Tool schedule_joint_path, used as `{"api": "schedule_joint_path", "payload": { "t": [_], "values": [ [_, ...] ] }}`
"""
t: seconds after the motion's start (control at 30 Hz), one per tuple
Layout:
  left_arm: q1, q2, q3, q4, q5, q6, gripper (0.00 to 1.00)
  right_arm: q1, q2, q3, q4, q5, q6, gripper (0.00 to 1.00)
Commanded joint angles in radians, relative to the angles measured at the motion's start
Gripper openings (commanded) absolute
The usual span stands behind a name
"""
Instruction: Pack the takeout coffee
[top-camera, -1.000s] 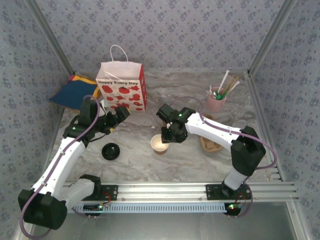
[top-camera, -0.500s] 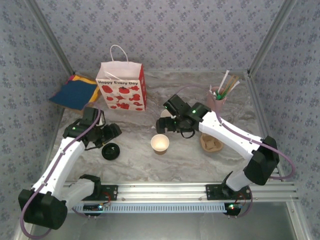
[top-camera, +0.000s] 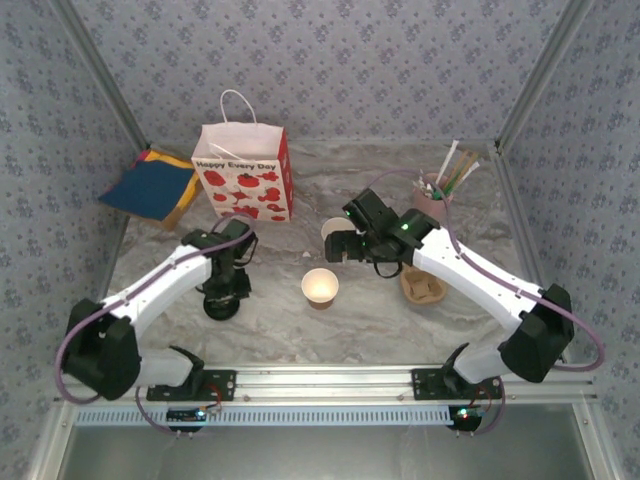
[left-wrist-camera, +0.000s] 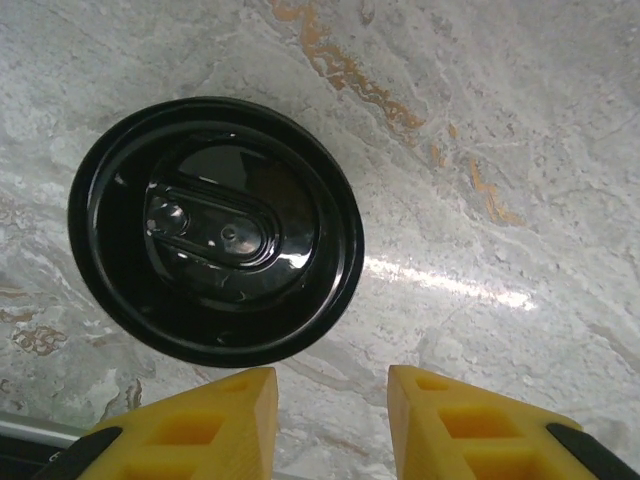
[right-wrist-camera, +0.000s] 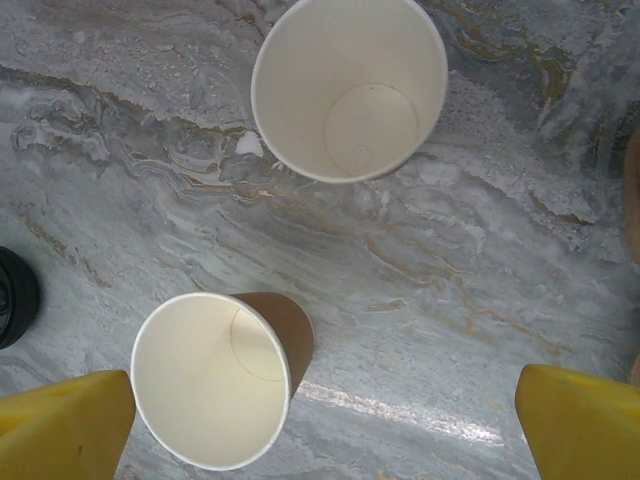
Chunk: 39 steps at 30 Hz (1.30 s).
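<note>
The takeout coffee cup (top-camera: 320, 286) (right-wrist-camera: 205, 385) is standing upright and open-topped near the middle of the marble surface (top-camera: 270, 335). A black lid (top-camera: 217, 307) (left-wrist-camera: 215, 230) is lying flat, well apart from it, on the left arm's side. The left gripper (top-camera: 226, 282) (left-wrist-camera: 332, 385) is sitting just beside the lid's rim, its yellow fingers standing narrowly apart over bare surface, grasping nothing. The right gripper (top-camera: 350, 248) (right-wrist-camera: 325, 410) is hanging released above the cup, spread wide. A second paper cup (top-camera: 334, 231) (right-wrist-camera: 348, 85) is standing just behind the first. A gift bag (top-camera: 245, 172) is standing at the back.
</note>
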Motion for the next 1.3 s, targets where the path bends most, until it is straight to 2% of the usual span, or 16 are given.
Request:
{"api": "schedule_joint_path", "payload": {
  "t": [0.0,0.3,0.8,0.9,1.13,1.2,1.27],
  "values": [
    [-0.011,0.043,0.036,-0.026,-0.028,-0.004,0.34,-0.008,-0.034,-0.014,0.002,0.024,-0.003,1.0],
    [-0.012,0.145,0.033,0.017,-0.027,0.032,0.29,-0.018,-0.061,-0.046,0.009,0.026,-0.003,1.0],
    [-0.01,0.21,0.02,0.058,-0.024,0.062,0.26,-0.017,-0.062,-0.052,0.008,0.022,-0.002,1.0],
    [-0.01,0.213,0.018,0.058,-0.027,0.063,0.2,-0.017,-0.064,-0.051,0.007,0.022,-0.001,1.0],
    [-0.01,0.206,0.01,0.056,-0.032,0.062,0.14,-0.016,-0.065,-0.053,0.005,0.024,0.003,1.0],
    [-0.01,0.204,0.008,0.055,-0.032,0.061,0.07,-0.016,-0.065,-0.053,0.004,0.025,0.005,1.0],
    [-0.01,0.197,0.009,0.048,-0.033,0.061,0.06,-0.017,-0.065,-0.051,0.004,0.024,0.005,1.0]
  ]
}}
